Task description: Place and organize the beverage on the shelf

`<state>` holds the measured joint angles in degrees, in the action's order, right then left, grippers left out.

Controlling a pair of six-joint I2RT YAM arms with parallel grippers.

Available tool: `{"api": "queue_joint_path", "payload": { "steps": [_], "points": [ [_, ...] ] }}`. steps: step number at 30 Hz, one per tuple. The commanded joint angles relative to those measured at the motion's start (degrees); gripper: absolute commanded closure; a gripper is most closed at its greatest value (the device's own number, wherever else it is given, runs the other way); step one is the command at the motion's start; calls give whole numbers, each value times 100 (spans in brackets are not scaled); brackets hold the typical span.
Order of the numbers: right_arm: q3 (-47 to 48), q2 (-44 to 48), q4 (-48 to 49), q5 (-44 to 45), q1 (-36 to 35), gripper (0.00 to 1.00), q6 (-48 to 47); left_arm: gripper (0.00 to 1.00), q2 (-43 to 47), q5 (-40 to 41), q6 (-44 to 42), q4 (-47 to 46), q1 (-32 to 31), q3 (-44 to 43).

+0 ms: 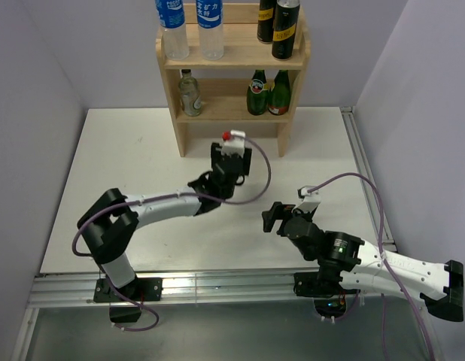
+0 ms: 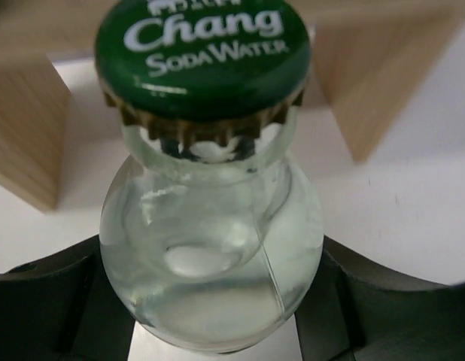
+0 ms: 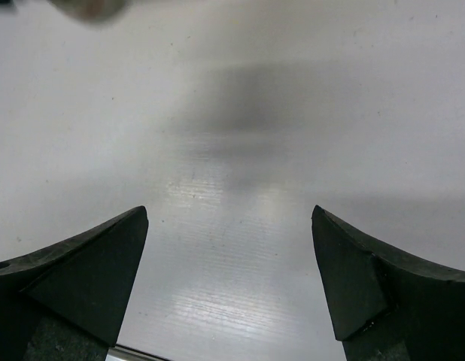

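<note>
A short clear bottle (image 2: 210, 248) with a green "Chang Soda Water" cap stands upright between my left gripper's fingers (image 2: 375, 301), which press on its round body from both sides. In the top view my left gripper (image 1: 231, 162) is just in front of the wooden shelf (image 1: 232, 60), and its wrist hides that bottle. On the top board stand two blue-labelled water bottles (image 1: 172, 28) and two dark cans (image 1: 285, 30). Another clear green-capped bottle (image 1: 189, 94) stands on the lower board at the left. My right gripper (image 1: 272, 216) hangs open over bare table (image 3: 232, 135), holding nothing.
Two dark green glass bottles with red labels (image 1: 267, 93) stand on the lower board at the right. The shelf's two wooden legs (image 2: 29, 135) rise close behind the held bottle. Walls close in the white table (image 1: 127, 173) on the left, back and right.
</note>
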<state>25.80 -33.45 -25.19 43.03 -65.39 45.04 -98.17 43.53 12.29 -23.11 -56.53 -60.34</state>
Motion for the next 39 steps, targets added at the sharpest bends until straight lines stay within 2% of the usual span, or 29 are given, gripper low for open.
{"api": "queue_joint_path", "payload": {
  "steps": [1, 6, 12, 27, 34, 39],
  "points": [
    [-23, 93, 216, 110, -45, 4, -21, 100, 562, -230, -324, 298, 519, -1084],
    [-31, 146, 190, 127, -45, 4, -3, 100, 202, -581, -333, 1080, 1073, -2331],
    [-49, 208, 199, 118, -45, 4, -4, 100, -35, -828, -263, 1256, 1469, -2904],
    [-23, 111, 190, 101, -53, 4, -4, 100, -642, -767, -228, 1186, 1742, -3520],
    [-14, 49, 216, 110, -45, 4, -21, 100, -308, -864, -113, 1055, 1751, -3256],
    [-5, 14, 216, 110, -53, 4, -21, 100, -439, -802, -298, 1125, 1751, -3564]
  ]
}}
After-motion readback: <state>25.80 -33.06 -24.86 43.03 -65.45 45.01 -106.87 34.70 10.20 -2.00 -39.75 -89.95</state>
